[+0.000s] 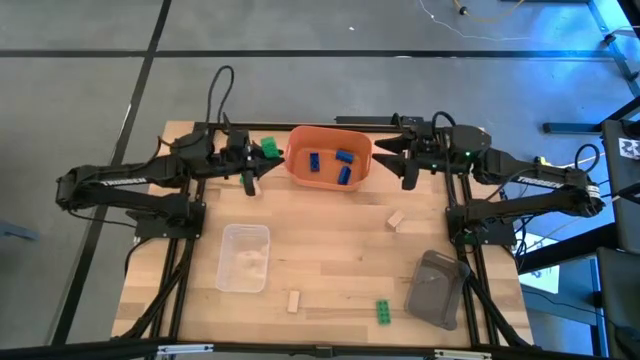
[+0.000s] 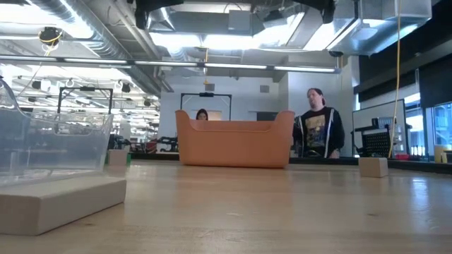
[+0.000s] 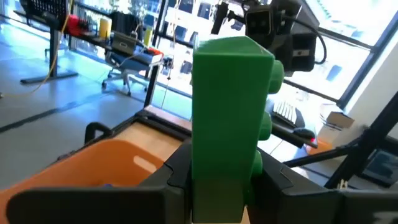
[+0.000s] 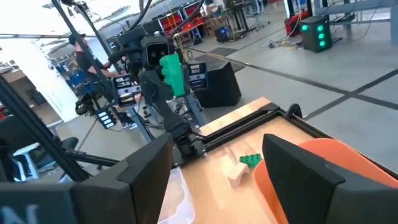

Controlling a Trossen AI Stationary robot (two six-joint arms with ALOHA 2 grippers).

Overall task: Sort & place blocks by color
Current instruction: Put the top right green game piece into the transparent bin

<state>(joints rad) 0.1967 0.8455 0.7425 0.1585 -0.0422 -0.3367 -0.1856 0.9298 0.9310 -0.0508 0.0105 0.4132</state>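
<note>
Orange plastic bin (image 1: 329,157): we see it at the table's far edge.
Clear tray (image 1: 245,258): left edge.
Grey tray (image 1: 437,289): near-right corner.

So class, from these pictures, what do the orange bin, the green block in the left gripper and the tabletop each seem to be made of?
Orange bin: probably moulded plastic, matte; even colour, rounded corners, smooth walls.
Green block, held in the left gripper: likely hard plastic, slightly glossy; crisp edges, round studs, uniform colour.
Tabletop: looks like light wood, perhaps laminated strips; visible grain lines and pale finish.
</note>
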